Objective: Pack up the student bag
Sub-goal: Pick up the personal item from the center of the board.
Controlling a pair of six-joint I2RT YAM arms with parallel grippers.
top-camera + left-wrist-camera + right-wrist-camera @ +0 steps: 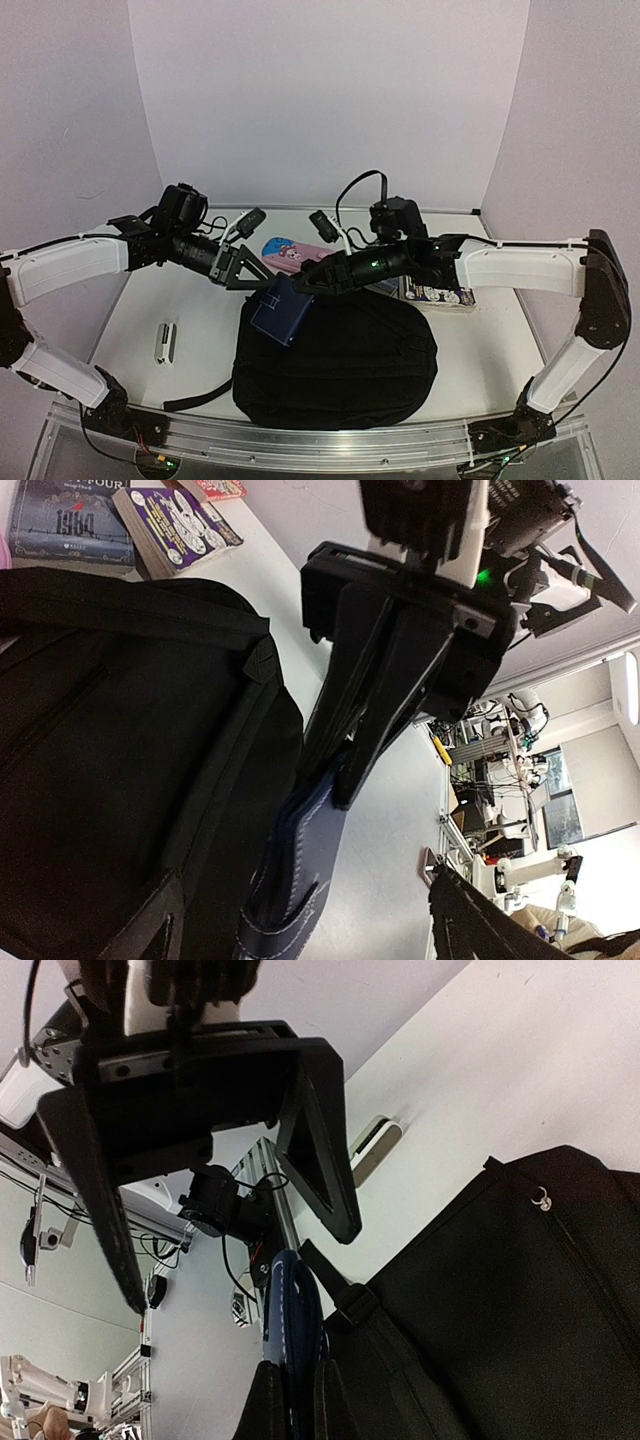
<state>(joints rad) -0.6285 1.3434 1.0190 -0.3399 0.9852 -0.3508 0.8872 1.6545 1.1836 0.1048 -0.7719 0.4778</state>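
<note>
Lying flat at the near middle of the table (190,300), the student bag (340,365) looks soft, floppy and bulky, probably best pinched at its zipper lip or top strap by the left gripper (252,275), which gapes empty while the right gripper (299,285) clamps the blue pouch (279,314).

**A robotics lab bench, by our reading**

We see a white table (200,310) boxed in by plain pale backdrop panels (330,100), with an aluminium rail (320,440) along its near edge. Past the table, the left wrist view gives us metal-framed workstations (480,755), a monitor (560,800), another white robot arm (515,872) and a ceiling light strip (630,685). The right wrist view adds aluminium framing (128,1375) and loose cabling (25,1170).
</note>
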